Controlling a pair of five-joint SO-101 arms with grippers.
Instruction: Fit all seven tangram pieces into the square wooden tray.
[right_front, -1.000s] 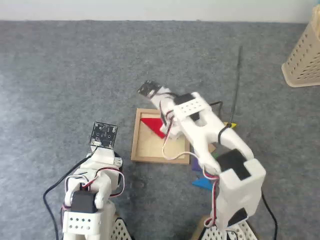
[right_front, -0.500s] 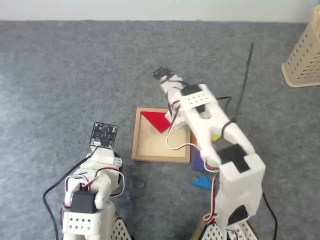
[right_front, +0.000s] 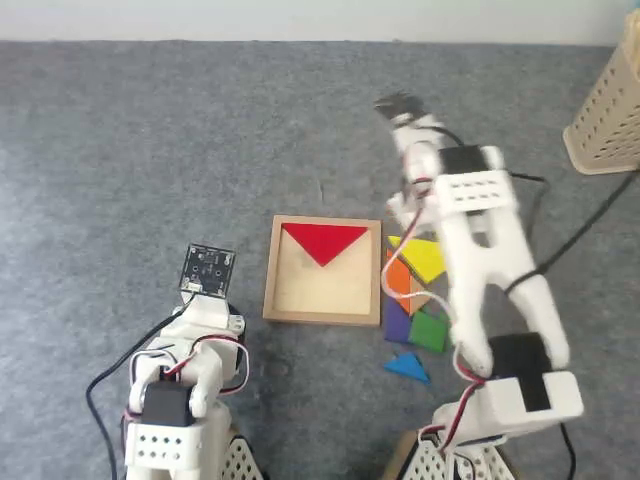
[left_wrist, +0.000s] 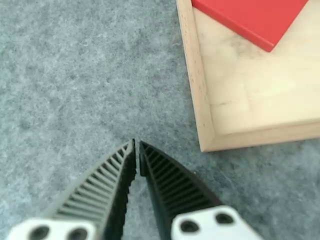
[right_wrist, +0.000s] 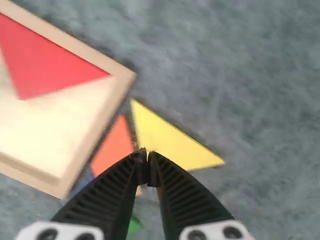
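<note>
The right gripper is pinched closed with nothing in it, hovering over the yellow triangle just outside a corner of the square wooden tray. Inside the tray, the red triangle lies flat with its long side against the edge farthest from the arms. The other pieces lie in a tight cluster just beside the tray on the right arm's side: yellow, an orange piece, a purple one, a green one and a blue triangle a little farther out.

The main risk looks like the pick itself. The pieces are thin and flat on the grey carpet, so jaws that open too little will probably slide over the yellow triangle rather than catch its edges. Yellow seems to touch orange and sits close to the tray's rim. A finger coming down between them could shove the neighbours or catch the rim, jolt the tray and knock the red triangle out of place.

The left gripper is closed and empty too, low over the carpet just beside another corner of the tray. A careless swing there could push the tray.
</note>
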